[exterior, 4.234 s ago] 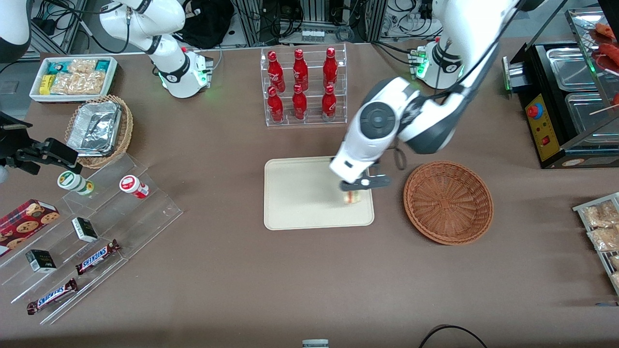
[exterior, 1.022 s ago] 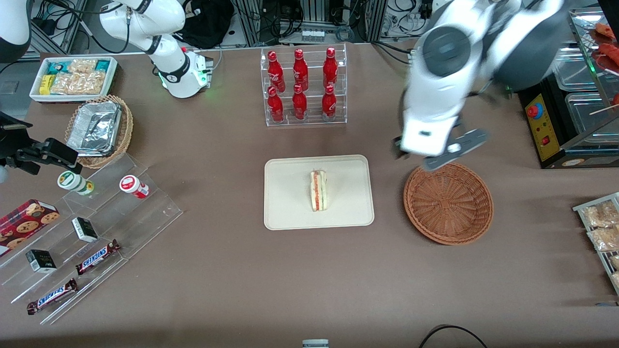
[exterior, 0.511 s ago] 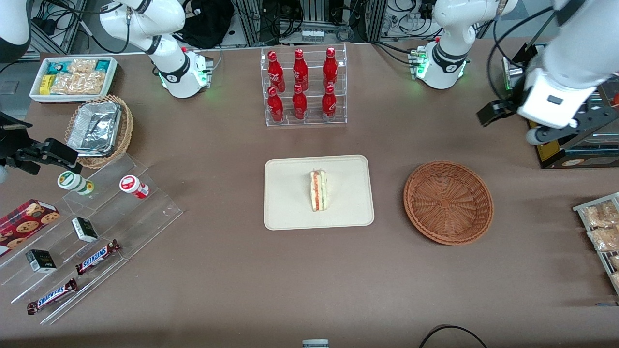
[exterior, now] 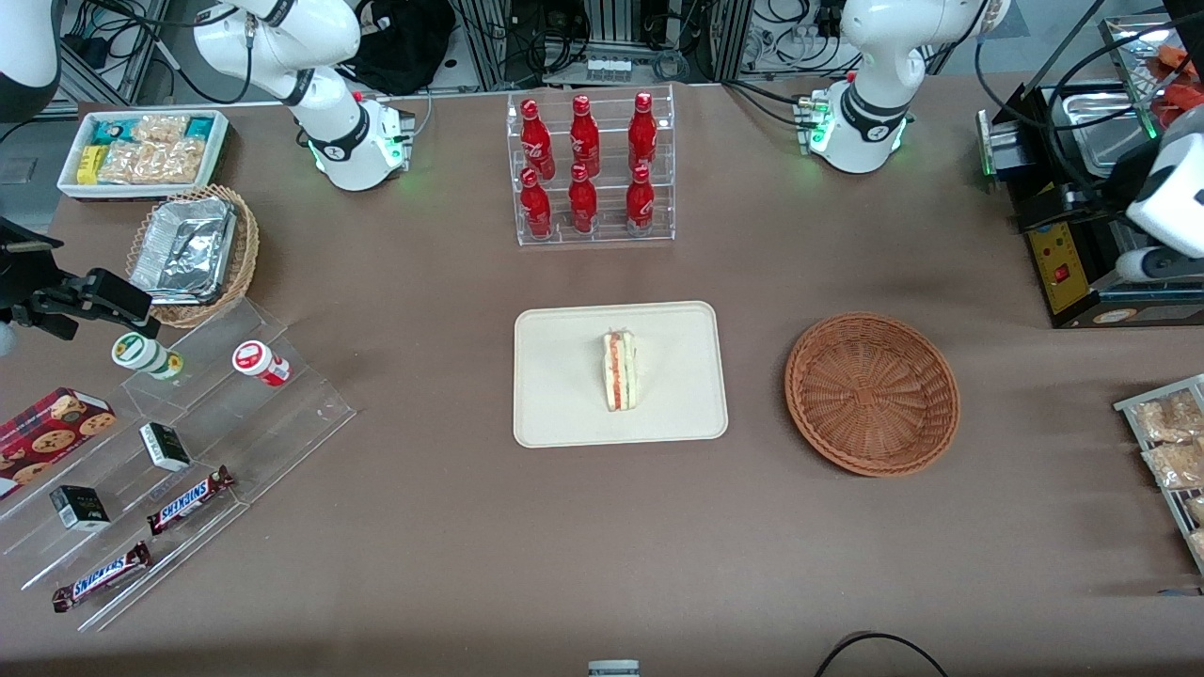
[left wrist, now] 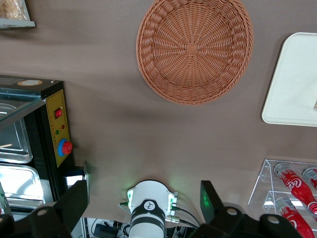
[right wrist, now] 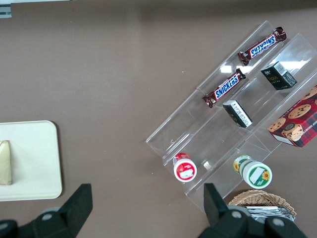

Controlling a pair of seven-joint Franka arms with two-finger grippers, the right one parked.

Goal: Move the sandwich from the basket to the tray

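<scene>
The sandwich (exterior: pixel 620 370) is seen lying on the tray (exterior: pixel 564 414); the basket (exterior: pixel 872 392) is seen empty. The gripper (left wrist: pixel 143 208), fingers spread apart and empty, is held high near the black appliance (exterior: pixel 1068 235), where a collision is judged possible. Compared with half a second earlier, the arm is withdrawn farther toward its end of the table.

- You can read "SNICKERS" on the two chocolate bars (right wrist: pixel 224 88) lying on the clear stepped display (right wrist: pixel 218 124), both in the right wrist view and the front view
- The red bottles (exterior: pixel 583 141) carry white script, readable as "Coca-Cola" in the left wrist view
</scene>
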